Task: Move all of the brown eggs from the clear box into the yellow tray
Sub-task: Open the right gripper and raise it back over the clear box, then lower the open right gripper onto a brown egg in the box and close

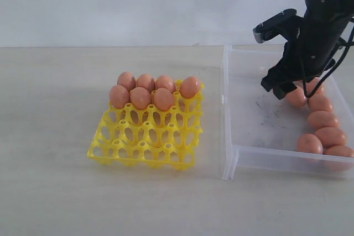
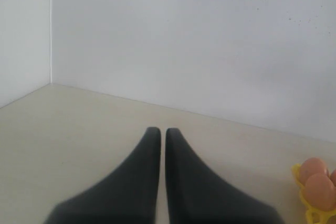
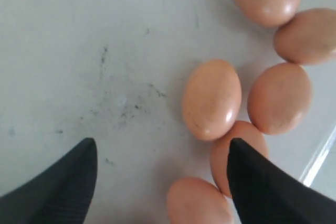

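Brown eggs (image 3: pixel 211 99) lie loose along the clear box's (image 1: pixel 249 153) right side in exterior view, just under & beside the R gripper (image 3: pixel 161 145). Its fingers stand spread wide w/ nothing between them. One fingertip (image 3: pixel 252 182) overlaps an egg in wrist view; contact unclear. Seven more sit in the yellow tray's (image 1: pixel 144 147) two back rows, well apart from that arm. Eggs: smooth, oval, orange-brown, faint sheen. L gripper (image 2: pixel 158 132) hangs over bare tabletop (image 2: pixel 63 129), fingers pressed together.
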`<move>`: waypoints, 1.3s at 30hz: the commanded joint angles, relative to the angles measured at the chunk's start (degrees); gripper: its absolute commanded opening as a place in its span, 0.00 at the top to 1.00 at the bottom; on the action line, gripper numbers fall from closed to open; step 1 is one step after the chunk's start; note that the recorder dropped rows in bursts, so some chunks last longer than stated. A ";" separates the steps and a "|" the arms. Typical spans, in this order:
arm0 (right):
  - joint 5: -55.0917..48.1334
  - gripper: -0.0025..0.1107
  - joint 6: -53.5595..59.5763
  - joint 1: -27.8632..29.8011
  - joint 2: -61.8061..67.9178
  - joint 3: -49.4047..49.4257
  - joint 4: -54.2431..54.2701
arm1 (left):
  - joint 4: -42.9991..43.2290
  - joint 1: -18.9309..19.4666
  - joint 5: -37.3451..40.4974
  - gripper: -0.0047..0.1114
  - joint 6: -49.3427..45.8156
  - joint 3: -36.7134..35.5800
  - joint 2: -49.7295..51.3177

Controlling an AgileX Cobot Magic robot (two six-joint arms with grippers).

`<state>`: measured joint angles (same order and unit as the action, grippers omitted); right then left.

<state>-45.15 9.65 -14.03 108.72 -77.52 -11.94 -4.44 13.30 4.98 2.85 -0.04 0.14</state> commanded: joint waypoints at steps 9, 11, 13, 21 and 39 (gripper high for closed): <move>-2.17 0.42 -3.61 0.35 8.29 -5.57 -2.02 | -0.51 0.09 -0.62 0.93 0.51 0.04 -0.14; -1.88 0.42 -3.91 0.35 9.73 -6.59 -2.50 | -0.51 0.09 -0.62 0.93 0.51 0.04 -0.14; -1.57 0.42 -5.90 0.35 10.72 -7.86 -4.14 | -0.51 0.09 -0.62 0.93 0.51 0.04 -0.14; -1.09 0.42 -8.10 0.81 11.92 -10.03 -6.59 | -0.51 0.09 -0.62 0.93 0.51 0.04 -0.14; 0.95 0.42 -12.86 9.45 11.92 -10.03 12.85 | -0.51 0.09 -0.62 0.93 0.51 0.04 -0.14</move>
<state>-46.12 -3.47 -4.80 120.69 -87.21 -2.87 -4.44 13.30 4.98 2.85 -0.04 0.14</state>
